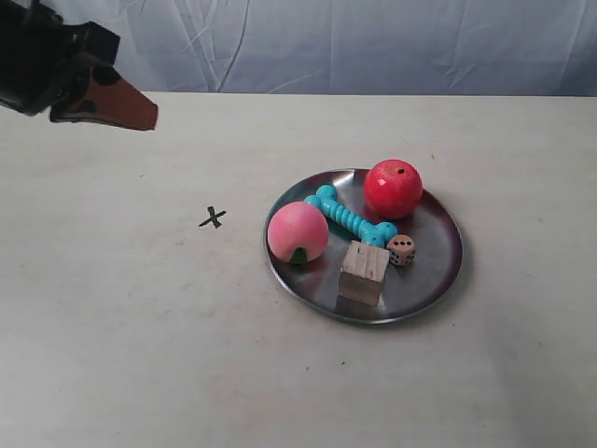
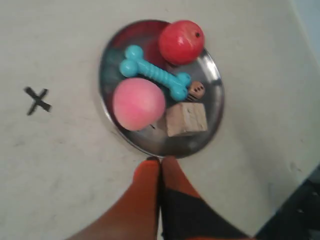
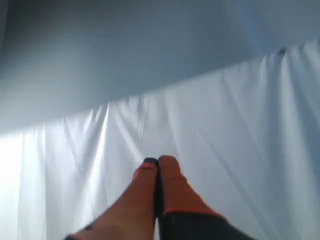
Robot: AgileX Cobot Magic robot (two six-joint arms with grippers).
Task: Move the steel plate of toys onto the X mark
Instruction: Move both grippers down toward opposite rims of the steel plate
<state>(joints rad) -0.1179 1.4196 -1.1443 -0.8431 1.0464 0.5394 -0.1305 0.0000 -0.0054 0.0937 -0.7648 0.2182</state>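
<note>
Steel plate (image 1: 434, 252) part-hidden under toys (image 1: 298, 232); left end effector (image 2: 160, 160), right end effector (image 3: 158, 161) both pressed together.

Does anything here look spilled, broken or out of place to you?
Nothing stands out. The steel plate sits flat on the table, and the red ball, peach, bone, wooden cube and die all lie inside its rim. The X mark beside it is bare, since the plate is not yet on it.

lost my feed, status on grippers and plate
Left gripper shut, empty. Right gripper shut, facing backdrop. Steel plate off X mark. Nothing between them.
</note>
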